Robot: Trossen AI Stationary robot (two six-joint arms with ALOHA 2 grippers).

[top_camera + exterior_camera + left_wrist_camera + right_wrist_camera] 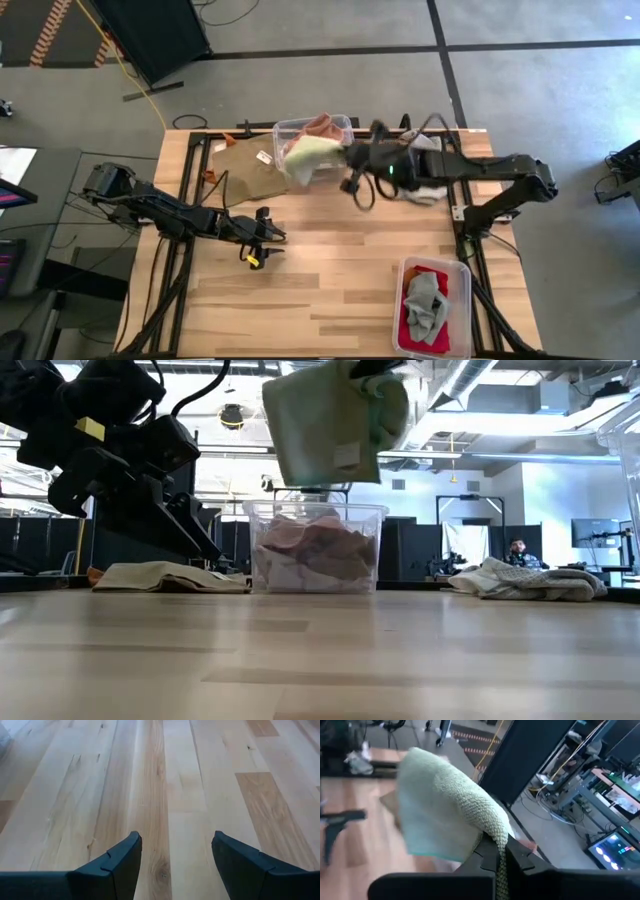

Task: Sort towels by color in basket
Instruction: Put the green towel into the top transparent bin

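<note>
The right end effector [345, 157] sits at about twelve o'clock on the table [330, 260], its fingers pressed together on a light green towel [308, 158]. In the high view the towel hangs partly over the clear bin [345, 124] at the table's far edge, covering that bin's lower left corner. From the low view the green towel [335, 422] hangs in the air above the clear bin [315, 548], clear of its rim, with a small white tag on its face. The bin holds pinkish and rust-coloured towels [312, 545]. In the right wrist view the towel [447, 817] drapes over the closed fingers [492, 855].

A tan towel [245, 168] lies flat on the table at about ten o'clock, just beside the clear bin. A white and grey heap of towels [428, 190] lies at about one o'clock, partly under the right arm.

A second bin [462, 300] stands at about five o'clock, holding a red towel [415, 330] with a grey towel [425, 303] on top.

The left end effector [268, 237] waits at about nine o'clock, low over bare wood, its fingers [122, 865] spread apart and holding nothing.
</note>
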